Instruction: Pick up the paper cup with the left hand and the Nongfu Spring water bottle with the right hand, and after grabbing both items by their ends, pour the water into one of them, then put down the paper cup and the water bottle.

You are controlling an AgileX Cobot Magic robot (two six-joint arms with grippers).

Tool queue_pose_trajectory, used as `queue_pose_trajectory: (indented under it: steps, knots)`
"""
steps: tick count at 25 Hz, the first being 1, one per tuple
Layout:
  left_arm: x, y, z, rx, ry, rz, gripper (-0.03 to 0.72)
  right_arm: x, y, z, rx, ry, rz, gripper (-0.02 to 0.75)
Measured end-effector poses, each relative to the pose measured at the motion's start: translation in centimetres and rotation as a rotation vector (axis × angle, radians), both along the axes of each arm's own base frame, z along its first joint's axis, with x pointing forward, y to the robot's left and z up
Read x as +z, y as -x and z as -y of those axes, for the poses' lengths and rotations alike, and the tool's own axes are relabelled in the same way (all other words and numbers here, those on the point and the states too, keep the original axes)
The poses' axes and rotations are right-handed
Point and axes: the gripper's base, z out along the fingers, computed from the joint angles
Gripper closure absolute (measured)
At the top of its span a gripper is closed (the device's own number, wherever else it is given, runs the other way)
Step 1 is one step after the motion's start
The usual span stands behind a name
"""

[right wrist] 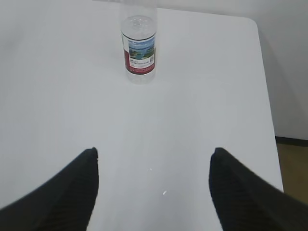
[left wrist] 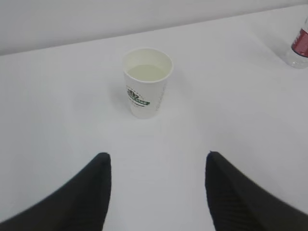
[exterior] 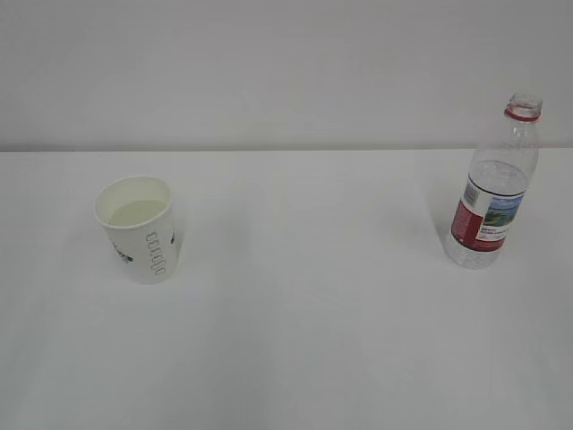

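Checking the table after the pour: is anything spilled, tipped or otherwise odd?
Nothing stands out. The paper cup stands upright with liquid inside, the water bottle stands upright but uncapped, and the table shows no puddle.

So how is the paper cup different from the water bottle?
The paper cup is short, white and not see-through; the Nongfu Spring water bottle is tall, clear and ribbed. The cup has a wide open top with liquid in it; the bottle has a narrow neck with a red ring. Both stand on the white table, untouched by either gripper.

Upright filled paper cup (exterior: 139,228), uncapped Nongfu Spring water bottle (exterior: 497,193)
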Motion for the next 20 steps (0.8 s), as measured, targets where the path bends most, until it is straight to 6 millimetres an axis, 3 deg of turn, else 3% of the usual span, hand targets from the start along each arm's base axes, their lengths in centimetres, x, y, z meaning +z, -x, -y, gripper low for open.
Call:
queue_pose_trajectory:
  steps: [9,20]
  knots:
    - [0.0,1.0,0.1,-0.028,0.049,-0.001,0.255,0.4,2.5,0.5,0.012,-0.046,0.23,0.201]
    - [-0.3,3.0,-0.5,-0.041,0.055,0.026,0.265,-2.8,2.8,0.5,0.011,-0.061,0.199,0.201]
